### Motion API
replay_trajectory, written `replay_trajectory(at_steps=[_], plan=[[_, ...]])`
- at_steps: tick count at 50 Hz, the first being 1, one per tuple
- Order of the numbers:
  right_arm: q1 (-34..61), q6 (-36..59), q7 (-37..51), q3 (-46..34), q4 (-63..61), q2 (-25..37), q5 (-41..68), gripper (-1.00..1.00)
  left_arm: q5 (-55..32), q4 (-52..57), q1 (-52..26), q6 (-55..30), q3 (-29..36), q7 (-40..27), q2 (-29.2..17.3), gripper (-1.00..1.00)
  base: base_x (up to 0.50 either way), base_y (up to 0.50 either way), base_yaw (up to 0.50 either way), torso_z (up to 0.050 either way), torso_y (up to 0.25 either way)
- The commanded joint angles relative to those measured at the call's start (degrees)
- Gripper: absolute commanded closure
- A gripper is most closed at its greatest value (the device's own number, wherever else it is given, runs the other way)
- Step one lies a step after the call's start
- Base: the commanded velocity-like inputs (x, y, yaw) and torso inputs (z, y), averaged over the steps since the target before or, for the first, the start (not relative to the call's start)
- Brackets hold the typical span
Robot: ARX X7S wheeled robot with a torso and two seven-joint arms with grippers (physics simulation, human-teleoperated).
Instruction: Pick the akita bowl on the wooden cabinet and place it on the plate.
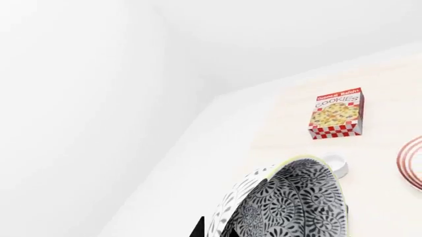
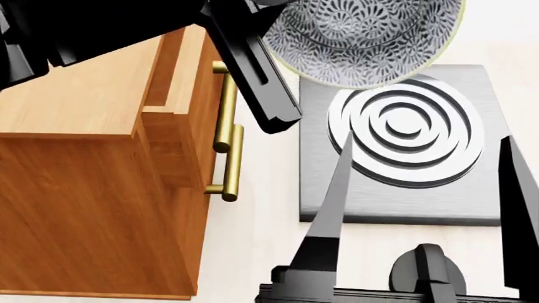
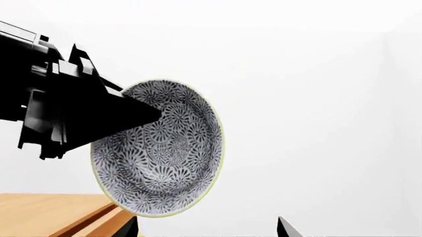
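The akita bowl [image 2: 362,38], white with a dense dark floral pattern and a cream rim, hangs in the air tilted on its side, to the right of the wooden cabinet [image 2: 84,107]. My left gripper [image 3: 148,114] is shut on its wall. In the left wrist view the bowl [image 1: 297,202] fills the lower part, and the plate [image 1: 412,160] with red rings shows partly at the frame's edge, some way beyond it. My right gripper [image 2: 425,139] stands open and empty, below the bowl [image 3: 165,153] and apart from it.
A grey slab with a raised ringed burner [image 2: 396,126] lies under the bowl and the right gripper. Brass bar handles [image 2: 227,145] stick out of the cabinet's front. A cookies box [image 1: 337,113] and a small white cup [image 1: 333,163] stand on the pale surface near the plate.
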Motion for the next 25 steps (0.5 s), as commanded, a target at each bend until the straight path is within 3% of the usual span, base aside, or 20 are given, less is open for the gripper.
replay_trajectory(at_steps=[1,25], plan=[[0.3,-1.3,0.2,-0.5,1.2,0.6,0.4,-1.00,0.6,2.0,0.8,0.4,-0.7,-0.4,-1.5,1.00,0.00,0.00,0.00,0.000,0.000],[0.6,-0.7,1.0,-1.2,0.1,0.8,-0.1,-1.00,1.4,4.4,4.2,1.7,-0.1,0.7,-4.5,1.00,0.00,0.00,0.00,0.000,0.000]])
